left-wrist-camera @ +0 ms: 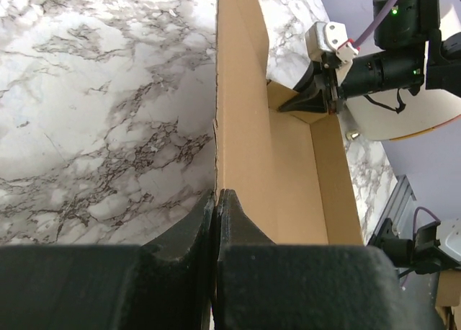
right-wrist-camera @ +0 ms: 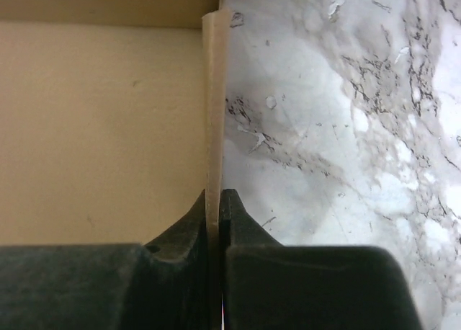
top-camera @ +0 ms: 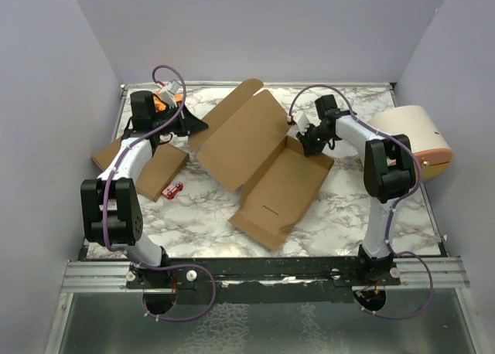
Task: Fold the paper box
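The paper box [top-camera: 267,157] is a large brown cardboard sheet lying partly folded in the middle of the marble table. My left gripper [top-camera: 198,127] is shut on its left edge. In the left wrist view the fingers [left-wrist-camera: 234,215] pinch a raised cardboard wall [left-wrist-camera: 241,114] that runs away from the camera. My right gripper [top-camera: 308,143] is shut on the box's upright right flap. In the right wrist view the thin flap [right-wrist-camera: 215,106] stands between the closed fingertips [right-wrist-camera: 232,209]. The right gripper also shows in the left wrist view [left-wrist-camera: 311,99], at the box's far corner.
A smaller flat cardboard piece [top-camera: 143,165] lies at the left under my left arm, with a small red object [top-camera: 174,188] beside it. A cream and orange rounded object [top-camera: 414,137] sits at the right edge. Purple walls surround the table.
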Robot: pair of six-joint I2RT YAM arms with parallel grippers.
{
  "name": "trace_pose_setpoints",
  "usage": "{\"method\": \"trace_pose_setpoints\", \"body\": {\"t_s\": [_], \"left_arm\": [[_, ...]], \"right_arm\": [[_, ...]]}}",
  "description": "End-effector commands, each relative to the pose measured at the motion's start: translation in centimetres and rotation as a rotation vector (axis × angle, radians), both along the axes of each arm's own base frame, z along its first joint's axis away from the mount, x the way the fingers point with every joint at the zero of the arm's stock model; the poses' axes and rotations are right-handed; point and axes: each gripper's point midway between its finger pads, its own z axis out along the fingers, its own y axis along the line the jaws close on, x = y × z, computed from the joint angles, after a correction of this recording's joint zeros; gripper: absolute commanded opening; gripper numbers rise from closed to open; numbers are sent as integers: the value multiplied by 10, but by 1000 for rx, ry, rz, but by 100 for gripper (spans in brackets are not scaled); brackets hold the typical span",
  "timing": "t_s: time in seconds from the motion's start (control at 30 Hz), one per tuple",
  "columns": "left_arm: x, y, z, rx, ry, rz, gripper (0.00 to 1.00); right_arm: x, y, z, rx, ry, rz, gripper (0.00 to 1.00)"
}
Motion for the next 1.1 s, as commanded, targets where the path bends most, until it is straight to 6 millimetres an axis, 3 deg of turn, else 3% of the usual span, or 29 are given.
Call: {"method": "trace_pose_setpoints", "body": {"t_s": [0.0, 0.13, 0.23, 0.37, 0.7, 0.77, 0.9, 1.07], "left_arm": [[-1, -2, 23, 9, -73, -10, 0], [-1, -2, 26, 4, -80, -10, 0], [-2, -2, 26, 3, -80, -12, 0], [-2, -2, 29, 2, -86, -13, 0], [-3, -2, 32, 4, -93, -11, 0], [-3, -2, 33, 5, -96, -9, 0], [-4, -3, 35, 0, -100, -14, 0], [-6, -4, 38, -9, -106, -21, 0]], "right_arm": [[19, -12, 15, -80, -137, -43, 1], [19, -14, 16, -109, -171, -50, 2], [16, -12, 15, -105, -166, -46, 19], [13, -8, 19, -82, -152, -39, 30], [12, -1, 37, -37, -168, -33, 37], [15, -4, 34, -53, -180, -43, 31], [21, -16, 17, -115, -203, -68, 2], [24, -28, 9, -164, -290, -103, 1]]}}
